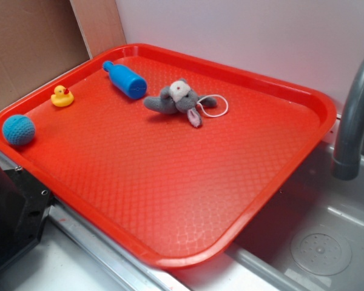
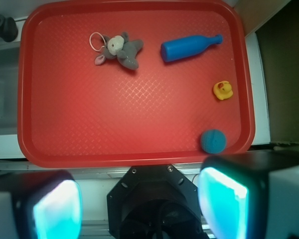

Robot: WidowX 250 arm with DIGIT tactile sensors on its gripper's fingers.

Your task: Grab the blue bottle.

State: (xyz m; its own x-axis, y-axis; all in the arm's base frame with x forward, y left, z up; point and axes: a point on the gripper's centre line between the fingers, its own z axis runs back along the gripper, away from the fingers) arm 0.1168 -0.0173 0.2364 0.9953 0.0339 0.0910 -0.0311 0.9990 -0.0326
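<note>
Red tray (image 1: pixel 279 182) spans a grey sink (image 1: pixel 327 242); blue bottle (image 2: pixel 188 48) lies flat; fingers (image 2: pixel 224 201) spread apart.

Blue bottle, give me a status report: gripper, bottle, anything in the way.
Gripper open, high above the tray's near edge, holding nothing. Blue bottle lying flat on the tray, untouched. Plush mouse beside it, not touching; path clear.
</note>
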